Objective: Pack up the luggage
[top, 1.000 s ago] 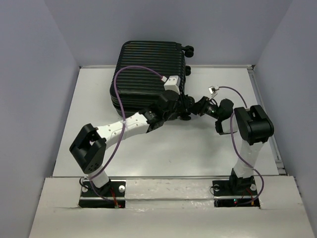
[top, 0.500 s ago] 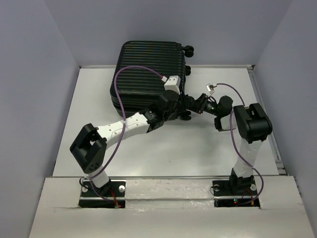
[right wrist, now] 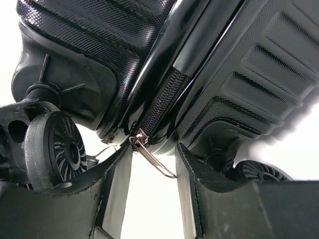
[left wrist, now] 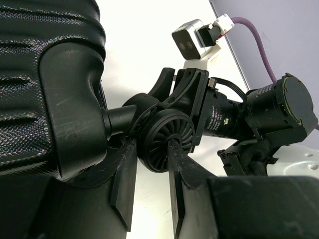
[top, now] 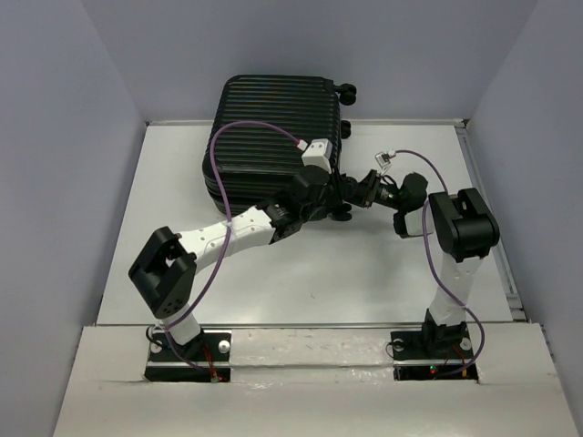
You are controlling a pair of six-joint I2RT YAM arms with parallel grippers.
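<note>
- Top view: the luggage [top: 264, 137] lies closed at the far left of the table [top: 301, 273]. My left gripper [top: 335, 196] and right gripper [top: 358, 191] meet at its near right corner, by the wheels.
- Left wrist: my fingers [left wrist: 124, 184] stand narrowly apart about a caster wheel [left wrist: 155, 127], one of them across its face. I cannot tell whether they clamp it.
- Right wrist: my jaws stand partly open on either side of the zipper pull [right wrist: 152, 158], which hangs from the seam between the shells. White table shows in the gap.

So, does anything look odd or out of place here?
Nothing spilled or broken. One curiosity: the left gripper pinches a caster wheel of the luggage, while its zipper pull hangs inside the open right gripper.
</note>
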